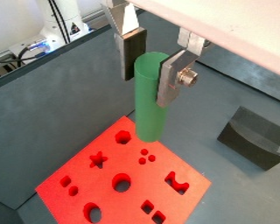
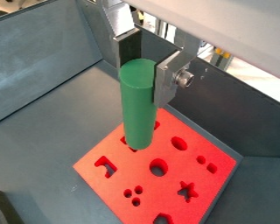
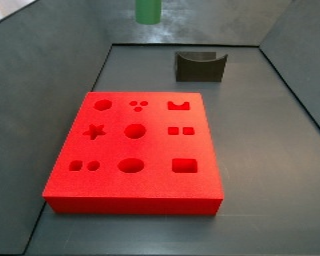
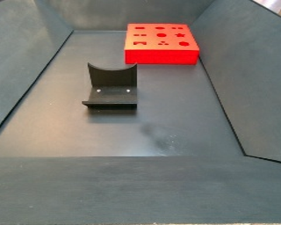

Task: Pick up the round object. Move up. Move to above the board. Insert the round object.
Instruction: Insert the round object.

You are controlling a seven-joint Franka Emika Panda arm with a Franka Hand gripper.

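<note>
My gripper [image 1: 152,74] is shut on the round object [image 1: 150,101], a plain green cylinder peg held upright between the silver fingers; both wrist views show this grip [image 2: 149,74]. The peg [image 2: 137,109] hangs well above the floor, its lower end lined up over the far part of the board [image 1: 84,188] in both wrist views [image 2: 219,175]. In a side view only the peg's lower end [image 3: 148,10] shows at the top edge, high above the red board [image 3: 156,148]; the gripper is out of that view. The board [image 4: 163,54] lies flat at the far end.
A dark block with a curved notch [image 3: 200,65] stands on the grey floor beyond the board, also seen in a wrist view [image 1: 254,136] and a side view [image 4: 110,88]. Grey walls enclose the floor on all sides.
</note>
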